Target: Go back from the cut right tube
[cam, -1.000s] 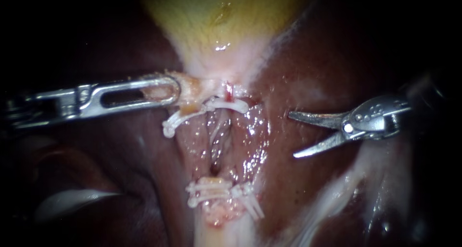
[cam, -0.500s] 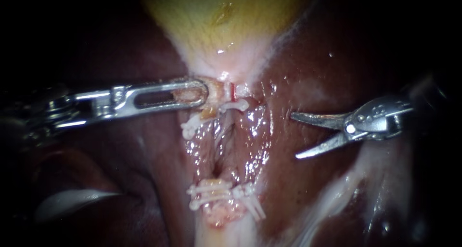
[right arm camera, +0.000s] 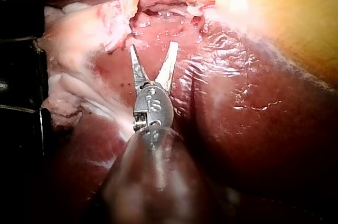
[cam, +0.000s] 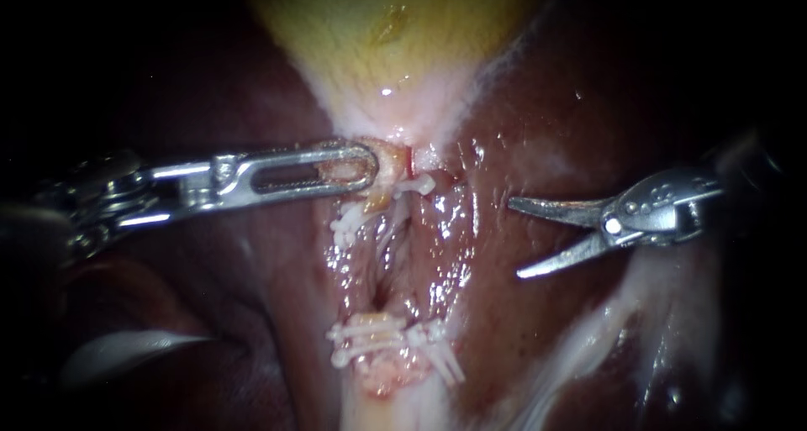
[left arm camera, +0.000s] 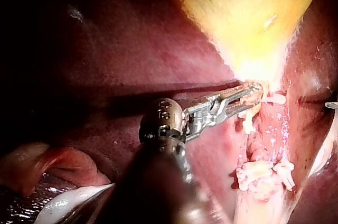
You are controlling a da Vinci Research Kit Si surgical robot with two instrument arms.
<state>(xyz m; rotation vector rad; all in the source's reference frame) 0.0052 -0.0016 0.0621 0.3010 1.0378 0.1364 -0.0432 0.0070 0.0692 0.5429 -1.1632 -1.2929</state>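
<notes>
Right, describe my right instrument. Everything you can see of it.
Your right instrument comes in from the right. It has a dark shaft and a silvery metal head with a round pivot pin and two slim, pointed blades. The blades stand open in a V with nothing between them, and they point towards the white clips. The instrument hangs over the dark red liver, clear of the clips. Whether it touches the liver cannot be told.
</notes>
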